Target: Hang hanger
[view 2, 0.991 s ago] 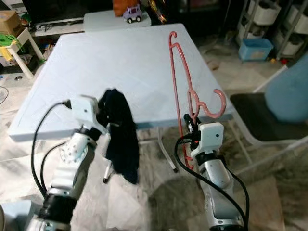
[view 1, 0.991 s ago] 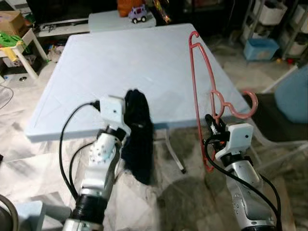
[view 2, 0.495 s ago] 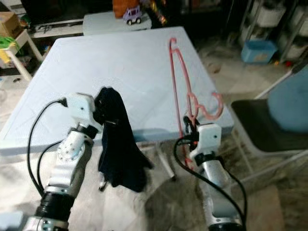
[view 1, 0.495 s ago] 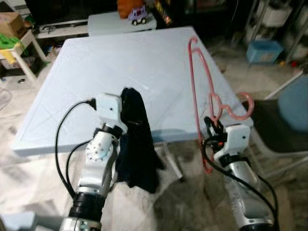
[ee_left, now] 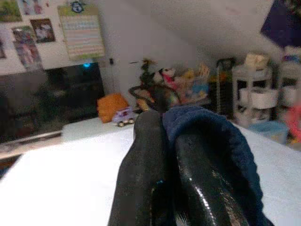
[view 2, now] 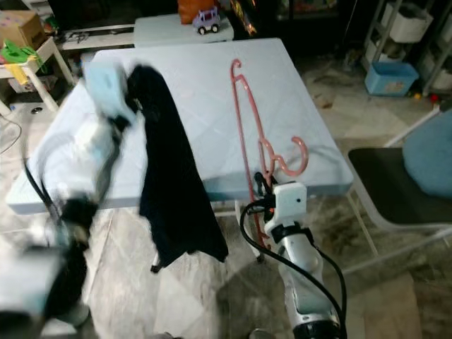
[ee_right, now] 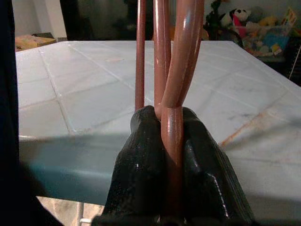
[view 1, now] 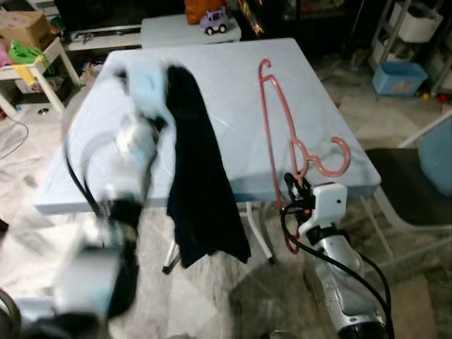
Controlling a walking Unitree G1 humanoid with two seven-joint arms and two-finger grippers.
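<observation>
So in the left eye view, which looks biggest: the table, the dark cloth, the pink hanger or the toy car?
1. Table
2. Dark cloth
3. Pink hanger
4. Toy car, smallest, though it sits farthest back, which shrinks it.

Head stereo pair looking down over table (view 1: 226,78), wrist cameras along jaws
</observation>
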